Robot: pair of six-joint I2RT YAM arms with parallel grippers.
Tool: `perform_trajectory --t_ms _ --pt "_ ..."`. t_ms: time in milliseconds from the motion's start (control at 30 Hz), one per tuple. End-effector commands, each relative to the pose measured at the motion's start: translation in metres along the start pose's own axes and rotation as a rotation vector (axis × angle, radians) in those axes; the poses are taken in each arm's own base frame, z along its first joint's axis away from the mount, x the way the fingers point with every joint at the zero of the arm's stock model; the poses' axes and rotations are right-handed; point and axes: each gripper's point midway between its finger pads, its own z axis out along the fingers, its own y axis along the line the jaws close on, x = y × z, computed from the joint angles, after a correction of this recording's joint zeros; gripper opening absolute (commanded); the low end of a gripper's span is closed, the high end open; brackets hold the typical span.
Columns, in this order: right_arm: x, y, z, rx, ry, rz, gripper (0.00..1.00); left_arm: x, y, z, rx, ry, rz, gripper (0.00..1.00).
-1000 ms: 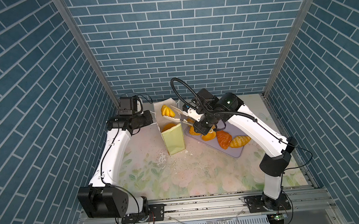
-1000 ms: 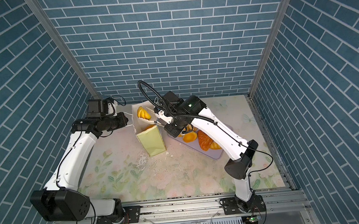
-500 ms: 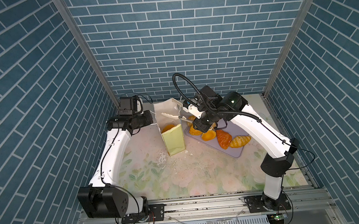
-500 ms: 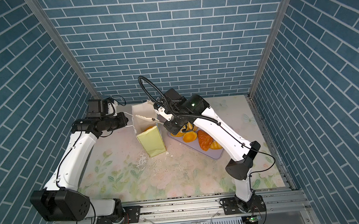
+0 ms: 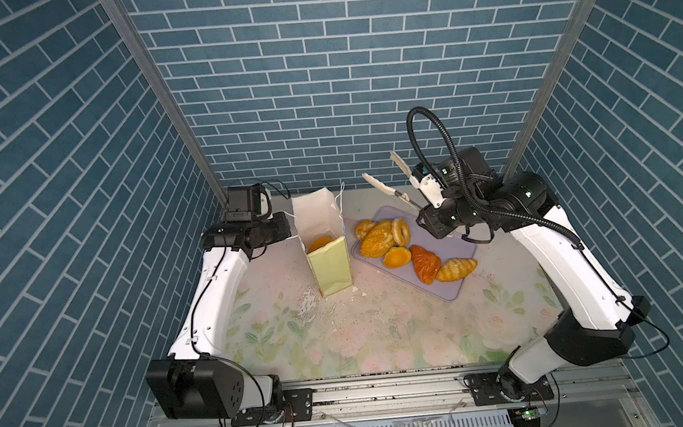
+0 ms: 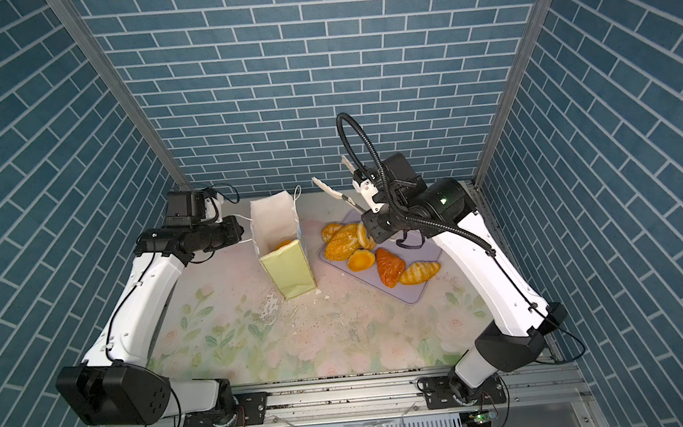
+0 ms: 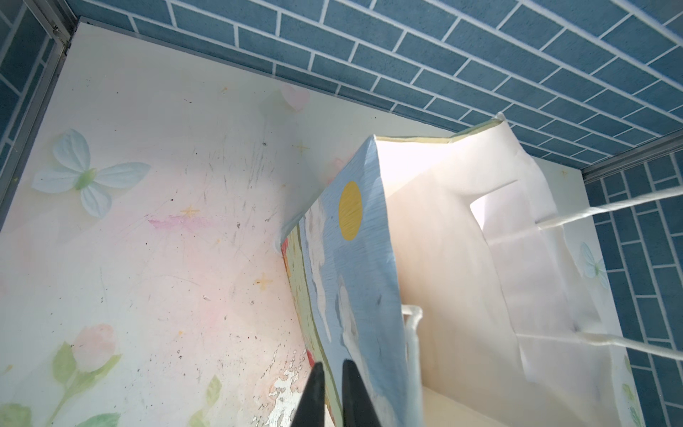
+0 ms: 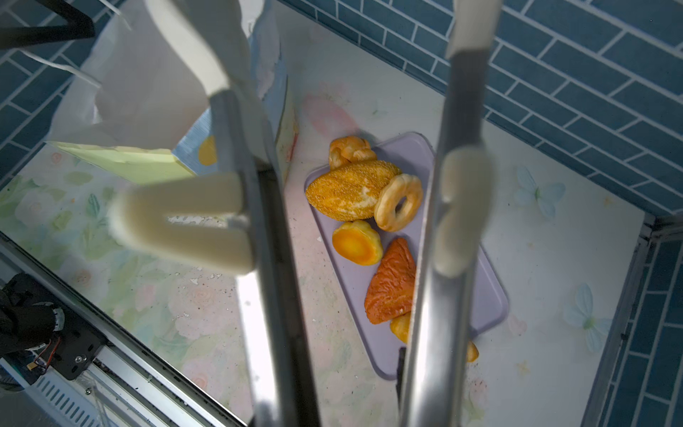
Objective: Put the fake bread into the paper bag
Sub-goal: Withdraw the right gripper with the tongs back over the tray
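Observation:
The paper bag stands upright and open left of the tray, with one orange pastry showing inside. My left gripper is shut on the bag's white cord handle. My right gripper is shut on metal tongs, whose cream tips stand apart and empty, high behind the tray. The rest of the fake bread lies on the lavender tray: a seeded loaf, a bagel, a tart shell, two croissants and a small twist.
Blue brick walls close in the back and both sides. The floral tabletop has white flaking patches just in front of the bag. A metal rail runs along the front edge, where both arm bases sit.
The tongs held an orange pastry over the bag's mouth, then let it fall in. My right arm has swung up and to the right with empty tongs. The left arm stayed put.

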Motion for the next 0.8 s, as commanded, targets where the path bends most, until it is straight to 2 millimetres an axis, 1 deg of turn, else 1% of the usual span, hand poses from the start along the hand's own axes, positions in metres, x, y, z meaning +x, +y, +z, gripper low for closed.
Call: perform_trajectory --t_ms 0,100,200,367,567,767 --pt "0.011 -0.013 0.003 0.015 0.0 0.116 0.4 0.003 0.002 -0.005 -0.002 -0.001 0.008 0.13" --pt "0.036 -0.033 0.019 0.051 0.069 0.181 0.4 0.003 0.002 -0.006 0.0 -0.002 0.005 0.13" --pt "0.058 -0.043 0.04 0.042 0.134 0.253 0.4 0.002 0.001 -0.008 0.002 -0.007 0.006 0.13" --pt "0.081 -0.045 0.075 0.01 0.243 0.306 0.4 0.004 0.001 -0.009 0.001 0.002 0.01 0.13" --pt "0.099 -0.044 0.107 -0.006 0.355 0.289 0.41 0.006 0.003 -0.008 -0.007 0.01 0.009 0.12" --pt "0.103 -0.044 0.129 -0.009 0.41 0.292 0.41 0.007 0.003 -0.006 -0.007 0.015 0.006 0.12"
